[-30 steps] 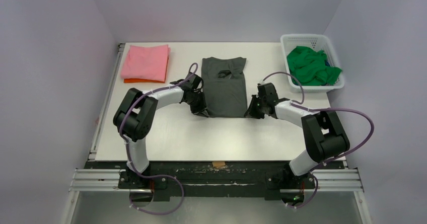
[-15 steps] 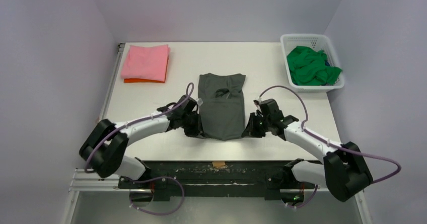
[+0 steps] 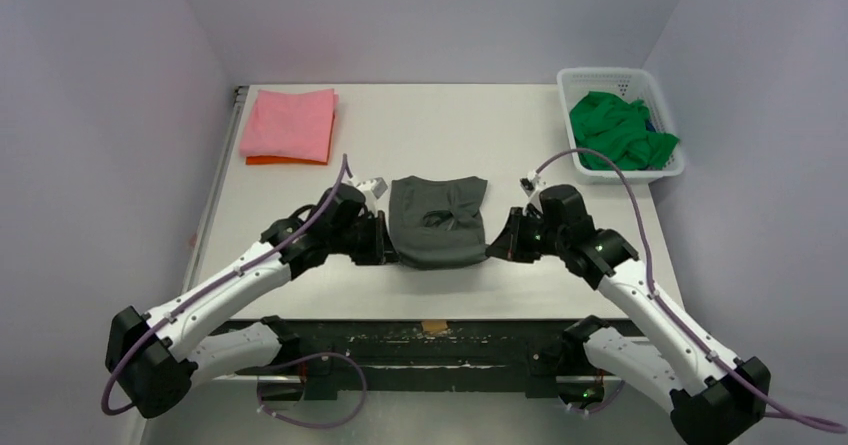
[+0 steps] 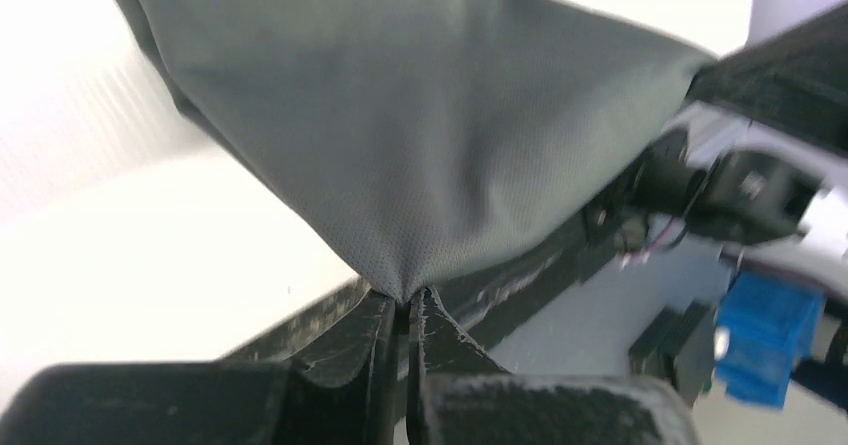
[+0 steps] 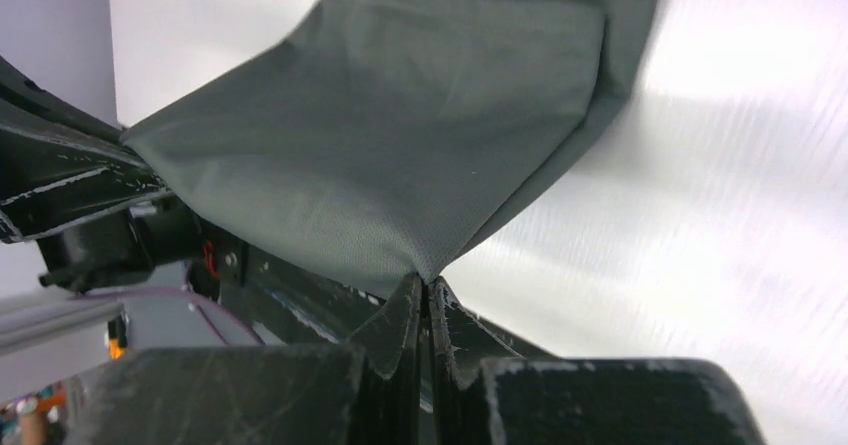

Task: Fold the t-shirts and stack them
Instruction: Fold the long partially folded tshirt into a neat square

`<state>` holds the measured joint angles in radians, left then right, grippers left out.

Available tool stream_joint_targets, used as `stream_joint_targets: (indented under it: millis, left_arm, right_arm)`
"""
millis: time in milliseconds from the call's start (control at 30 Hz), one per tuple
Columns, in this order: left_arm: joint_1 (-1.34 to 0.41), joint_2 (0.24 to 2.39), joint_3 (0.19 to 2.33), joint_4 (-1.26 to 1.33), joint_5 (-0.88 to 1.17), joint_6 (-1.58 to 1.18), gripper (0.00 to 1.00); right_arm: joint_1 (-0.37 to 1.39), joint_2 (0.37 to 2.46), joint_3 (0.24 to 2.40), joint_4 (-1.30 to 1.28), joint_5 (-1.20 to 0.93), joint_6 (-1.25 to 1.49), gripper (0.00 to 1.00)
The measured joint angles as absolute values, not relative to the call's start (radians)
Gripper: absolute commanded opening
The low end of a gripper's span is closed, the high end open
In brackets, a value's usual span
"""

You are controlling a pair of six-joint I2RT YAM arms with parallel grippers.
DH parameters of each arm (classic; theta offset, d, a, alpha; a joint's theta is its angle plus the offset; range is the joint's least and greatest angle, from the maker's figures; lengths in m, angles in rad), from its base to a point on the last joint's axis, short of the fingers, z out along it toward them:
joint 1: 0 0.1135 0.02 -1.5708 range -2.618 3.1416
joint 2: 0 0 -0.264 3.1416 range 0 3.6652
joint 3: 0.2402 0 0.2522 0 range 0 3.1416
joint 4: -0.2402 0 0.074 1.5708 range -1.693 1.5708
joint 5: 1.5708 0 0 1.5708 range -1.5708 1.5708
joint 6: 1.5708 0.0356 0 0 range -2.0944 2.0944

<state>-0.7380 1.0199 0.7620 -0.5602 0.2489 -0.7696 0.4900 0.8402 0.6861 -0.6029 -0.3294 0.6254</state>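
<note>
As the left claw [image 3: 385,241] and right claw [image 3: 497,246] pinch its near corners, the charcoal-grey t-shirt [image 3: 437,217] spans between them, its near edge held above the tabletop [image 3: 420,140].

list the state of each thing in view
dark charcoal-grey cloth t-shirt: partly folded, near corners lifted
left pincer: shut on one corner
right pincer: shut on other corner
pink cloth t-shirt: folded, on top
orange cloth t-shirt: flat under pink
green cloth t-shirt: crumpled in white plastic lattice basket
</note>
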Motion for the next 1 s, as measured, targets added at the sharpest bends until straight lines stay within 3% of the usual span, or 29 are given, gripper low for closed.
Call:
stream_joint_targets:
  millis: [333,700,1000]
  left_arm:
    - [-0.502,1.360,1.126,-0.567,0.221,-0.693,0.00]
    - [-0.402,1.824,1.498,-0.608,0.228,-0.639,0.00]
    - [-0.355,2.070,1.708,-0.672,0.223,-0.630,0.01]
  right_arm:
    - [0.378,1.197,0.986,-0.531,-0.183,0.608,0.00]
    - [0.265,1.638,1.263,-0.440,-0.178,0.569,0.00]
    - [0.247,1.921,1.412,-0.366,-0.167,0.559,0.00]
